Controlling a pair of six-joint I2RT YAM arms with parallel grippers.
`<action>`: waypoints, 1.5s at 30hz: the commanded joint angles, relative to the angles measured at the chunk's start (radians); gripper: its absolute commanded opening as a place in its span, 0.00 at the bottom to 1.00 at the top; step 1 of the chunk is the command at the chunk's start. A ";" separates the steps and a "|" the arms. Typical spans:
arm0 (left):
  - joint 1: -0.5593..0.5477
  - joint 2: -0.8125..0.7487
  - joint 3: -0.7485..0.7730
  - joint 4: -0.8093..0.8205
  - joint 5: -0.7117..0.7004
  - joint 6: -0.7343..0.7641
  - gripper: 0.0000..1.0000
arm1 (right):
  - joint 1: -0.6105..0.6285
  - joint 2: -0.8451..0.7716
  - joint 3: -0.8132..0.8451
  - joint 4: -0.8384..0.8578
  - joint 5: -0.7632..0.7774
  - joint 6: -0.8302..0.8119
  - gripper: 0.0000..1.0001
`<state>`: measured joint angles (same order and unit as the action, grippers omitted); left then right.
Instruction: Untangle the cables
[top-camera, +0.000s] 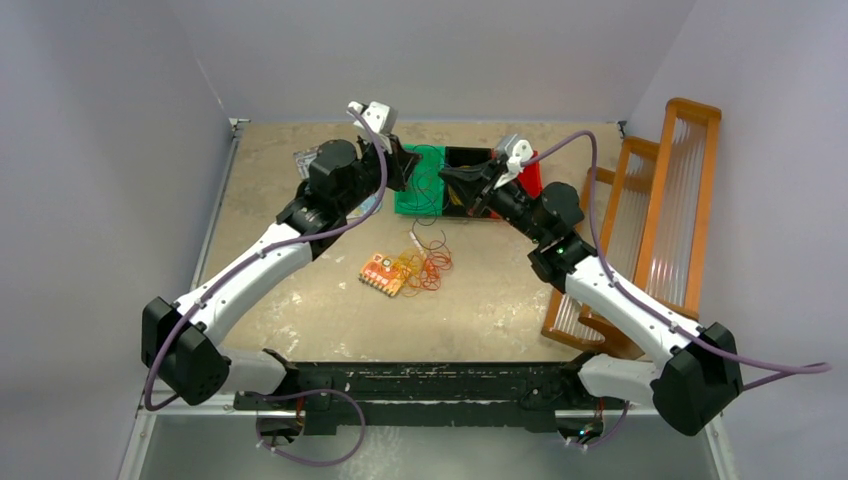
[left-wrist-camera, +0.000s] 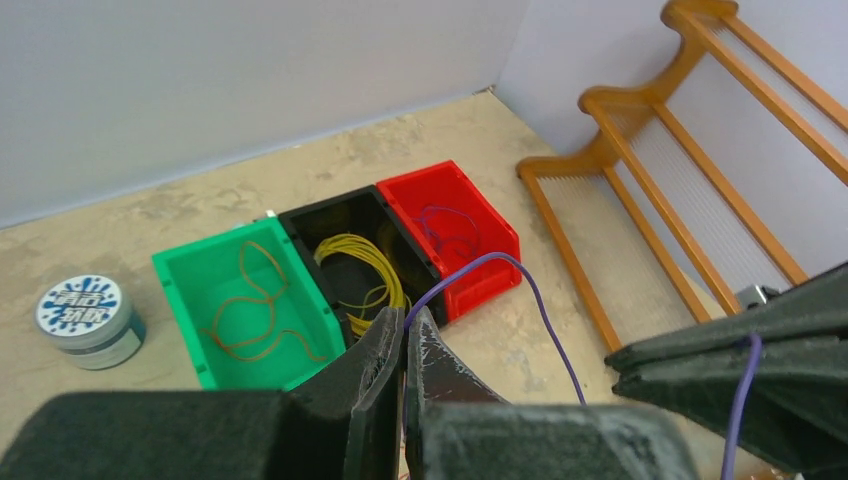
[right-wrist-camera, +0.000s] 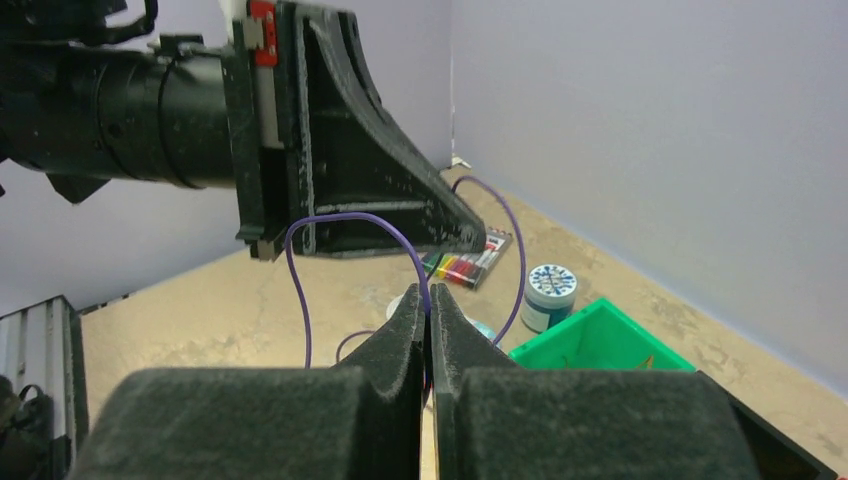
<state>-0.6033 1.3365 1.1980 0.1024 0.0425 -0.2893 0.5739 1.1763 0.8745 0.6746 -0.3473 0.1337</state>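
Both grippers hold one purple cable (left-wrist-camera: 520, 268) in the air above the bins. My left gripper (left-wrist-camera: 406, 322) is shut on one part of it. My right gripper (right-wrist-camera: 428, 296) is shut on another part, and the cable (right-wrist-camera: 345, 216) loops between them. From above, the left gripper (top-camera: 405, 168) and the right gripper (top-camera: 455, 183) hover close together over the bins. The remaining tangle (top-camera: 425, 268) of orange-red and yellow cables lies mid-table beside a small orange board (top-camera: 383, 275). The green bin (left-wrist-camera: 178, 282) holds orange cables (left-wrist-camera: 250, 300), the black bin (left-wrist-camera: 330, 206) yellow ones (left-wrist-camera: 372, 262), the red bin (left-wrist-camera: 492, 272) purple ones (left-wrist-camera: 447, 222).
A wooden rack (top-camera: 660, 220) stands along the right wall. A blue-lidded paint tub (left-wrist-camera: 88, 318) sits left of the green bin. A pack of markers (right-wrist-camera: 468, 266) and another tub (right-wrist-camera: 550, 294) lie near the back left corner.
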 joint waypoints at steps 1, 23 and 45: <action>-0.001 0.003 0.049 -0.001 0.110 0.002 0.00 | -0.003 -0.012 -0.002 0.109 0.064 -0.023 0.02; -0.019 -0.037 0.117 -0.082 0.177 0.040 0.00 | -0.002 0.047 -0.012 0.250 0.065 -0.128 0.23; -0.025 -0.067 0.083 -0.119 0.137 0.056 0.00 | -0.003 0.071 0.032 0.200 0.154 -0.111 0.00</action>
<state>-0.6243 1.3190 1.2724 -0.0353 0.2146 -0.2455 0.5739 1.2823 0.8490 0.8692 -0.2756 0.0185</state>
